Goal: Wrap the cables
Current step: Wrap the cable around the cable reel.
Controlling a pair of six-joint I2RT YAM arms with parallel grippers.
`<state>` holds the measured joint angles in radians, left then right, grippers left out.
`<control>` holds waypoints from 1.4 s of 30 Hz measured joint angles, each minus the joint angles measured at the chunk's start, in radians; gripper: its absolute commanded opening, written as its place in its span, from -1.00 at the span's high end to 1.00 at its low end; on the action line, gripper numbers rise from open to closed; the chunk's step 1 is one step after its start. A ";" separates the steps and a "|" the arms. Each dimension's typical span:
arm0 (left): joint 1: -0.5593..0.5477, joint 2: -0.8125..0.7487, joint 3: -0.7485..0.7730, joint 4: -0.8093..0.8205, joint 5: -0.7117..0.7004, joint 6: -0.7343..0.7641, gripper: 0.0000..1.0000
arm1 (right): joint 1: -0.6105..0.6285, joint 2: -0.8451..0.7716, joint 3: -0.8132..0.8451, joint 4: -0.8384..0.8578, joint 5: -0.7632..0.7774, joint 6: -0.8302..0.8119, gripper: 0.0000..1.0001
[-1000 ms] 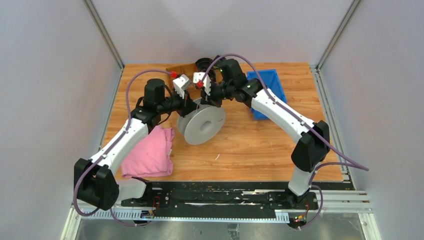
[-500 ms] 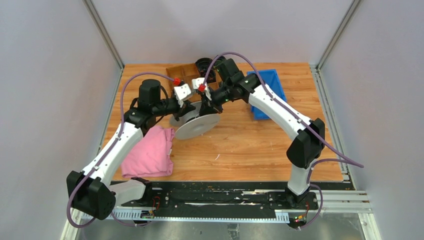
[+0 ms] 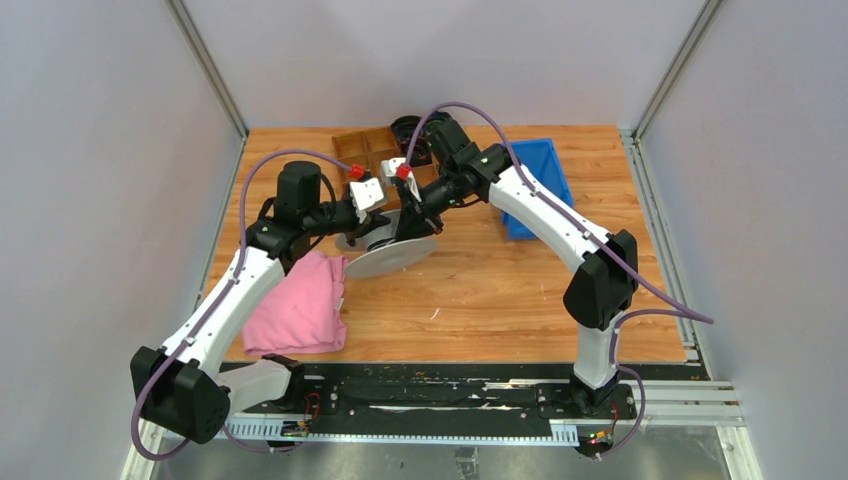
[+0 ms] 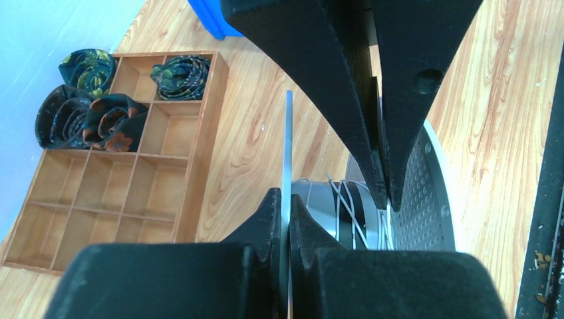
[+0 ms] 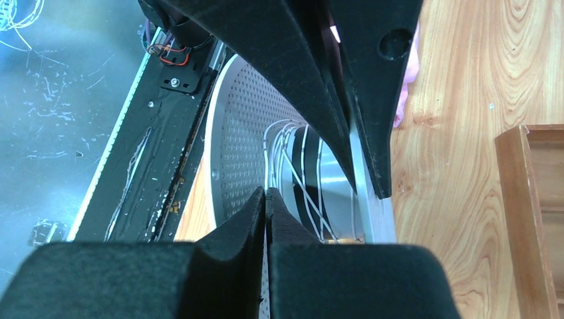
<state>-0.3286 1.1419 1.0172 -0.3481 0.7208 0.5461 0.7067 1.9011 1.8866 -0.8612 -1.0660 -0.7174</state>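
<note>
A grey-white spool [image 3: 394, 254] hangs tilted between my two grippers over the middle of the table. The cables [image 4: 343, 207] are thin white wire, wound in crossing turns round the spool's hub [image 5: 293, 161]. My left gripper [image 4: 288, 199] is shut on the thin edge of one flange [image 4: 288, 133]. My right gripper [image 5: 267, 197] is shut on the thin white wire coming off the hub. In the top view the left gripper [image 3: 380, 222] and the right gripper [image 3: 414, 214] meet just above the spool. Whether the spool touches the table I cannot tell.
A wooden compartment tray [image 3: 364, 148] stands behind the spool, with dark coiled bundles [image 4: 86, 113] in its far cells. A blue bin [image 3: 540, 185] lies at the back right. A pink cloth [image 3: 300, 305] lies at the front left, under the left arm.
The spool stood upright with a flange facing the camera; now it is tipped over, nearly edge-on. Both arms have shifted slightly with it, still gripping.
</note>
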 measured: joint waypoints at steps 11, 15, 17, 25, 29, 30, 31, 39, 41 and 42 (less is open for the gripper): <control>-0.002 0.000 0.000 -0.003 -0.017 0.005 0.99 | 0.000 0.012 0.000 0.000 0.009 0.077 0.99; -0.002 0.000 0.000 -0.008 -0.024 0.020 0.99 | 0.000 0.013 -0.001 0.000 0.040 0.095 0.99; -0.002 0.000 0.000 -0.009 -0.029 0.027 0.99 | 0.000 0.013 -0.001 -0.001 0.054 0.097 0.98; -0.002 0.000 0.000 -0.016 -0.036 0.044 0.99 | 0.000 0.013 0.002 -0.008 0.077 0.087 0.99; -0.002 0.000 0.000 -0.029 -0.038 0.075 0.99 | 0.000 0.022 0.041 -0.068 0.114 0.026 0.99; -0.002 0.000 0.000 -0.032 -0.041 0.087 0.99 | 0.000 0.024 0.053 -0.083 0.122 0.008 0.99; 0.000 0.000 0.000 -0.037 -0.042 0.097 0.99 | 0.000 0.026 0.063 -0.097 0.130 -0.011 0.99; 0.000 -0.001 0.000 -0.097 -0.016 0.217 0.99 | 0.000 0.050 0.137 -0.156 0.153 -0.058 0.99; 0.000 -0.001 0.000 -0.120 0.006 0.271 0.99 | 0.000 0.056 0.151 -0.155 0.157 -0.026 0.99; 0.000 -0.001 0.000 -0.126 0.016 0.290 0.99 | 0.000 0.062 0.161 -0.158 0.160 -0.008 0.99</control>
<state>-0.3286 1.1408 1.0172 -0.4740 0.7364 0.8356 0.7067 1.9629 2.0476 -1.0187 -0.9058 -0.7250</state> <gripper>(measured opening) 0.037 0.010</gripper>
